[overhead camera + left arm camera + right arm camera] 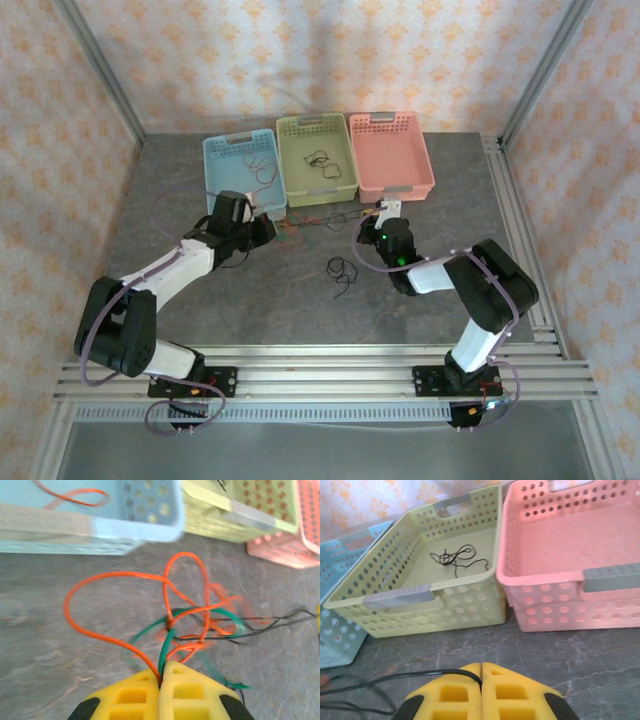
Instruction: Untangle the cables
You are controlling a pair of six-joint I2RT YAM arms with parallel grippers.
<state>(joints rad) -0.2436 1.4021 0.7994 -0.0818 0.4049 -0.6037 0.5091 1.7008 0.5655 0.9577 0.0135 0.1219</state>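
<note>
The tangle's far end blurs out in the left wrist view, and the blue basket (150, 515) is cut off at the top edge (an orange loop (75, 497) lies inside it). The table (300, 310) is mottled grey, walled by patterned paper (300, 60) and aluminium posts (103, 70). The left gripper (161, 672) has its yellow fingers pressed together on orange and green strands of the cables (172, 620), which fan out toward 12 and 2 o'clock. The right gripper (481, 670) is likewise closed, pinching a black cable (410, 676) that trails off at 9 o'clock. Overhead, a loose black loop (340, 270) lies at 7 o'clock of it, apart.
</note>
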